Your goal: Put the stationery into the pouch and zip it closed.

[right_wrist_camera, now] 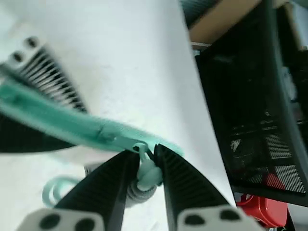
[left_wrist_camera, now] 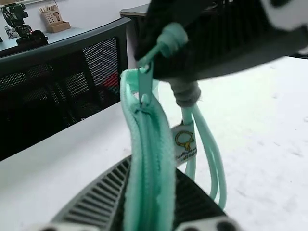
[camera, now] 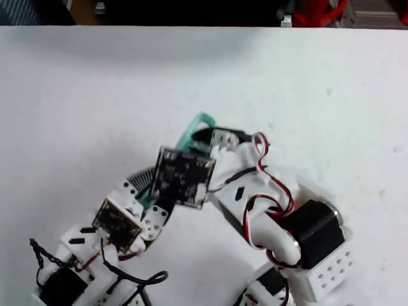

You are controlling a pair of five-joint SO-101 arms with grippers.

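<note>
The right end effector (right_wrist_camera: 144, 158) pinches the zipper pull (right_wrist_camera: 147, 177); the left end effector (left_wrist_camera: 150, 192) clamps the pouch (left_wrist_camera: 143, 139). The zip looks nearly closed, so little seems left.

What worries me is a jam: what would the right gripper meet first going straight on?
The zip edge of the pouch, just past the pull that the right gripper pinches; depth unclear.

White table top (camera: 95, 76), matte, evenly lit. Black mesh panel (left_wrist_camera: 57, 82) in a dark frame just past the table edge. Pale wall (left_wrist_camera: 91, 9) behind. Wooden desk organiser (left_wrist_camera: 57, 20) on a light surface. Red item (camera: 315, 11) beyond the far edge.
</note>
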